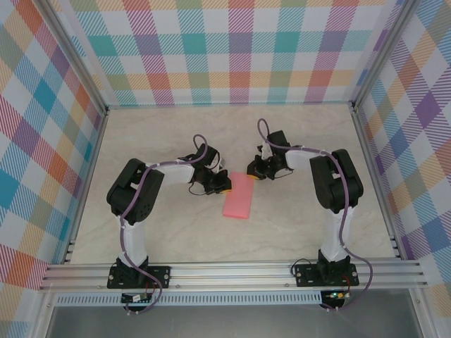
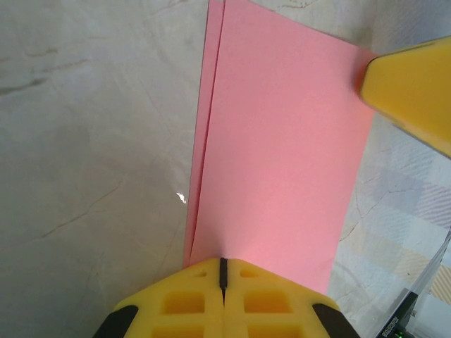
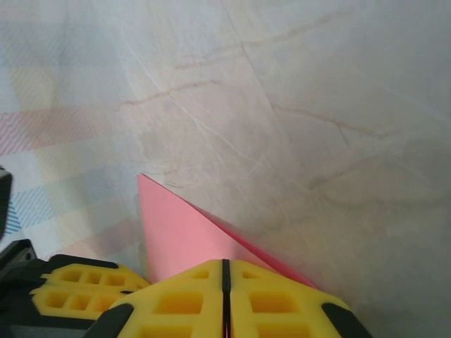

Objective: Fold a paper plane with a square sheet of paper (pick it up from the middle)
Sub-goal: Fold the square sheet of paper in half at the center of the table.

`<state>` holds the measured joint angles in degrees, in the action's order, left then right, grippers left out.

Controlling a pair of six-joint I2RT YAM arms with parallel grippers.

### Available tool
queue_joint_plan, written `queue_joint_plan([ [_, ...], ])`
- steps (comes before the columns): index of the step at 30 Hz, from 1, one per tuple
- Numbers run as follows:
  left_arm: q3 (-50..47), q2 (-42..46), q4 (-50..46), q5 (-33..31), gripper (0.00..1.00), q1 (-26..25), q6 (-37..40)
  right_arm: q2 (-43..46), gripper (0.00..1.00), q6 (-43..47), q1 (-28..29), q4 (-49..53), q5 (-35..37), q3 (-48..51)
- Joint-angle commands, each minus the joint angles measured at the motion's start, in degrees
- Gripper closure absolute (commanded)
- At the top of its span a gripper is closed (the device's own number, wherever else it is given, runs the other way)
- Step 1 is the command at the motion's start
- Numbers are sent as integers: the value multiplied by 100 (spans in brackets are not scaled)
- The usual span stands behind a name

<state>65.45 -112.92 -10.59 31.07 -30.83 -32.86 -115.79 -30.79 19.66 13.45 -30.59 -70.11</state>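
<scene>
The square sheet of paper (image 1: 237,197) is salmon pink and lies folded in half as a rectangle in the middle of the table. In the left wrist view its two layers (image 2: 282,141) sit slightly offset along the left side. My left gripper (image 1: 224,184) is shut, its yellow tips (image 2: 223,264) down on the sheet near its left long edge. My right gripper (image 1: 252,173) is shut too, tips (image 3: 225,264) resting on the paper (image 3: 176,225) close to a corner. That gripper's finger (image 2: 412,84) covers the far right corner in the left wrist view. The paper plane is out of view.
The marble-patterned tabletop (image 1: 169,232) is fenced by aluminium rails (image 1: 232,271) and checked cloth walls (image 1: 232,56). Both arms reach inward, their grippers close together over the sheet. The left gripper's yellow body (image 3: 77,289) sits low on the left in the right wrist view.
</scene>
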Motion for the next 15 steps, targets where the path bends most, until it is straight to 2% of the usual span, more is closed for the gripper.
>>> queue_joint_plan([
  [1,-124,-257,-673,-281,100,-37,109,121,91,141,-104,146,-117,-222],
  [7,-133,-278,-602,-277,100,-37,53,-253,92,82,-126,88,-29,-160],
  [15,-122,-231,-661,-278,100,-37,81,-328,92,-130,-129,-337,-28,260],
])
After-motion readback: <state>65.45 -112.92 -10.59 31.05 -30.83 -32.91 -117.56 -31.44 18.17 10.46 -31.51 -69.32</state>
